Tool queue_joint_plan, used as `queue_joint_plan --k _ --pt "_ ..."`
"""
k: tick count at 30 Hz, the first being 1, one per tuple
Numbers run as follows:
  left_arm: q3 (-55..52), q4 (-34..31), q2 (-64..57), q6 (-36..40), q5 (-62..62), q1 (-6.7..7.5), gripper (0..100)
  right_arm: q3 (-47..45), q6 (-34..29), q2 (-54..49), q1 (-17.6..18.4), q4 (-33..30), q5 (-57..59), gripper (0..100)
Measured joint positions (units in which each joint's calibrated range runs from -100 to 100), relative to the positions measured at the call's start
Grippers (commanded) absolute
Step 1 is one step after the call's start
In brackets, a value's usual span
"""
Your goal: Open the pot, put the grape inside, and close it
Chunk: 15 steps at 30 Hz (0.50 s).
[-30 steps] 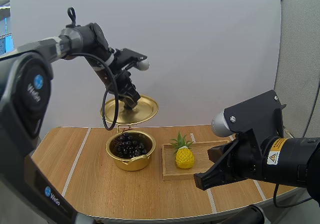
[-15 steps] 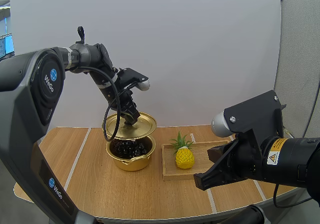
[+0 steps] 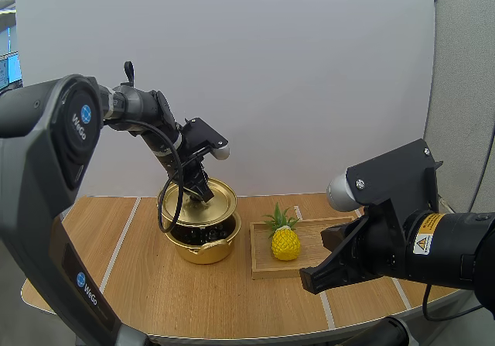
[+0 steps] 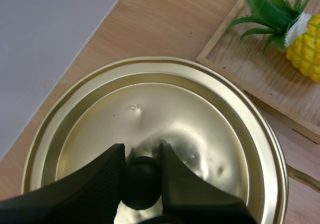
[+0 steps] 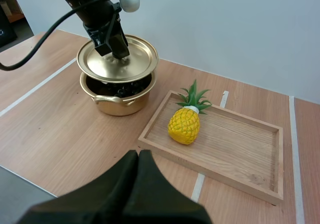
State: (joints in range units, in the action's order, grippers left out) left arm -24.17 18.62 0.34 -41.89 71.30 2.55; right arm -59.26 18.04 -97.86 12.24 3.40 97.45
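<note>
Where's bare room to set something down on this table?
Free: the table left of and in front of the pot; the wooden tray from the toy pineapple to its right end. Tight: the strip between pot and tray. Crowded: over the pot, where the left jaws hold the lid by its knob; right jaws hang shut before the tray.

a wooden table (image 3: 155,292) is standing in front of a plain white wall (image 3: 309,75), its front edge curving round at the left corner. pale lines (image 3: 121,245) are running across the tabletop. a grey panel (image 3: 464,90) is standing just beside the wall at the right, and soft, even light is falling over the wood.
</note>
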Motion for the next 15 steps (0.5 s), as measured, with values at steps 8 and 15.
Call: queue_joint_plan --k 8,15 --pt "-0.24 2.23 3.22 -1.21 3.23 0.00 0 0.00 0.00 0.00 0.00 0.00 0.00 0" --pt "-2.29 2.50 3.50 -2.26 2.16 0.00 0 0.00 0.00 0.00 0.00 0.00 0.00 0"
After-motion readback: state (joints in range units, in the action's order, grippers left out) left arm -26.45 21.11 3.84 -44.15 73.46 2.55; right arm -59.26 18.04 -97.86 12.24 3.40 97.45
